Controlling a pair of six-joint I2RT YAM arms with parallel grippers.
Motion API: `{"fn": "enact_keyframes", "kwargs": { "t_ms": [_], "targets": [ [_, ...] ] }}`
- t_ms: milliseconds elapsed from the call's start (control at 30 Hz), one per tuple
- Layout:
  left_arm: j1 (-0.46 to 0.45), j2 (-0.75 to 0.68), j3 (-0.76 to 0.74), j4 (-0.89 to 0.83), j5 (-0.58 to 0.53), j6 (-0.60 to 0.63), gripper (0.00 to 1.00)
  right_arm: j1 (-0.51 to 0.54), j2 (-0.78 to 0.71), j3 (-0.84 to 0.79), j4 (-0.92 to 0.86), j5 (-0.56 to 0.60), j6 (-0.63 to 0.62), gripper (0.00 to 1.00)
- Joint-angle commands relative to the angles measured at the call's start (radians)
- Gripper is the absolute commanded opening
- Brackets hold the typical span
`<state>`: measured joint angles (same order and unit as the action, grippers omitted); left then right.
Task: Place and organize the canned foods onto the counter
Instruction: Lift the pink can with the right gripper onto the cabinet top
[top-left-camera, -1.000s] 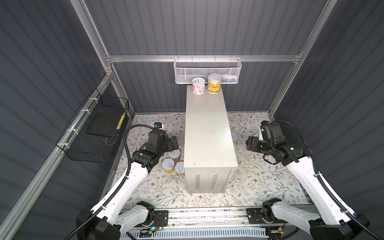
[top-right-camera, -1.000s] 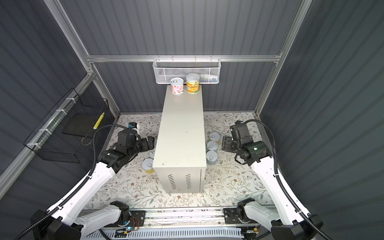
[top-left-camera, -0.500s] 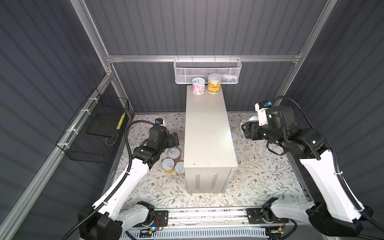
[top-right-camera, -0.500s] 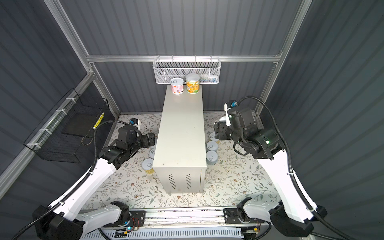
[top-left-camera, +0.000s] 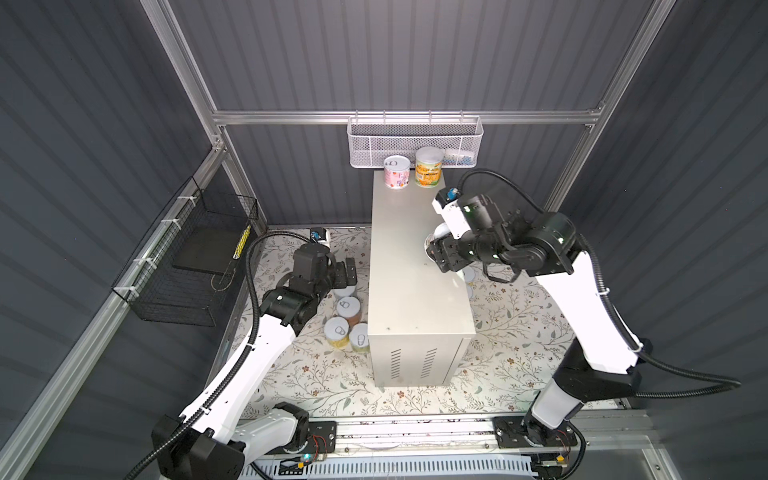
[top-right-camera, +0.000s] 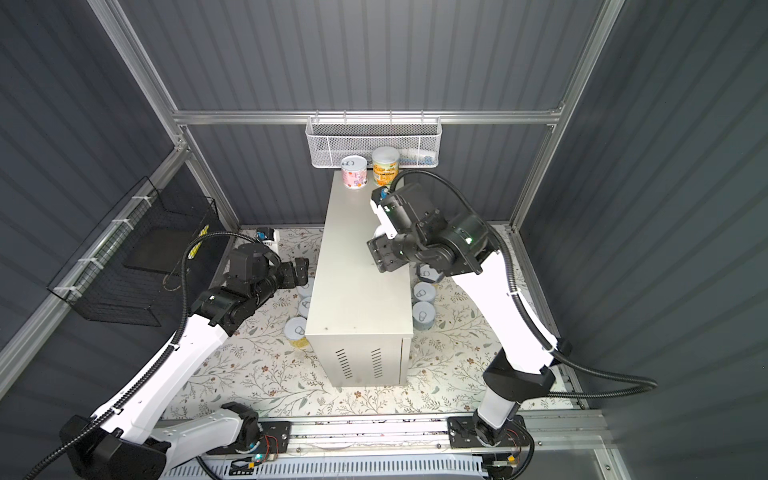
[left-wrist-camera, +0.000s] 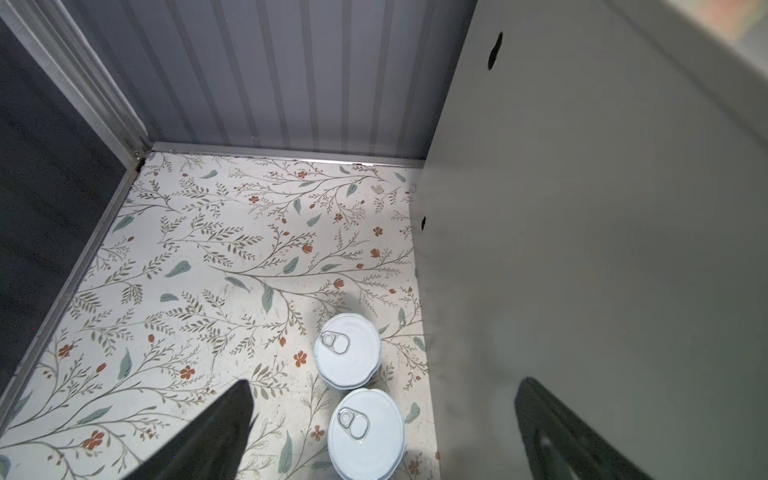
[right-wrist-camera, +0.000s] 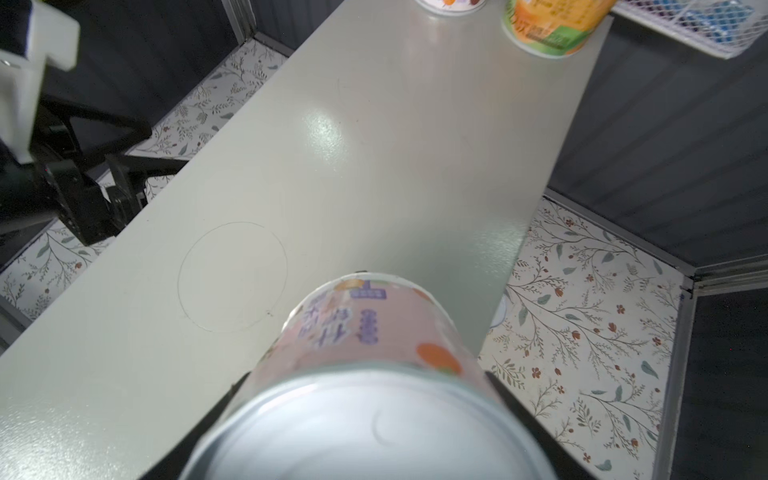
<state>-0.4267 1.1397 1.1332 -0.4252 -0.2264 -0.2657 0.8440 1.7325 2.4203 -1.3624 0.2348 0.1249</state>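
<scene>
- The pink can (right-wrist-camera: 365, 332) with orange fruit on its label was up in the air, over the right edge of the counter (top-left-camera: 411, 286). It was not set down yet.
- The right pincer (right-wrist-camera: 365, 399) was pinching this can by its round sides, near the lid end, with one finger on each side. The lid faced the wrist camera.
- I think the can is hard and smooth. It would not squash easily, but it could slip or roll, and it is likely a bit heavy if it is full. The round sides, about the middle, look like the best place to hold it.
- Two more cans stood side by side at the far end of the counter: the far pink can (top-left-camera: 397, 172) and the orange can (top-left-camera: 429, 167).
- Other cans sat down on the flowery floor (top-left-camera: 316, 374). The left floor cans (top-left-camera: 348, 309) were on one side of the counter and the right floor cans (top-right-camera: 424, 293) on the other.
- The left pincer (top-left-camera: 347, 272) was spread wide and held nothing. It hung over two of the left floor cans, just beside the counter's wall.
- A white wire basket (top-left-camera: 415, 141) hung on the back wall behind the counter.
</scene>
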Motion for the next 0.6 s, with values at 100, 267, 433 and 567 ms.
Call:
{"fn": "enact_keyframes", "kwargs": {
  "t_ms": [100, 267, 433, 567],
  "targets": [
    [0.002, 0.017, 0.057, -0.025, 0.049, 0.041, 0.99, 0.068, 0.052, 0.097, 0.012, 0.009, -0.052, 0.0],
    [0.002, 0.019, 0.076, -0.041, 0.039, 0.05, 0.99, 0.087, 0.1, 0.131, 0.006, -0.041, -0.064, 0.0],
    [0.002, 0.025, 0.089, -0.052, 0.041, 0.055, 0.99, 0.09, 0.132, 0.131, 0.002, -0.058, -0.067, 0.02],
    [0.002, 0.022, 0.098, -0.061, 0.027, 0.063, 0.99, 0.095, 0.147, 0.139, 0.0, -0.09, -0.069, 0.46]
  ]
}}
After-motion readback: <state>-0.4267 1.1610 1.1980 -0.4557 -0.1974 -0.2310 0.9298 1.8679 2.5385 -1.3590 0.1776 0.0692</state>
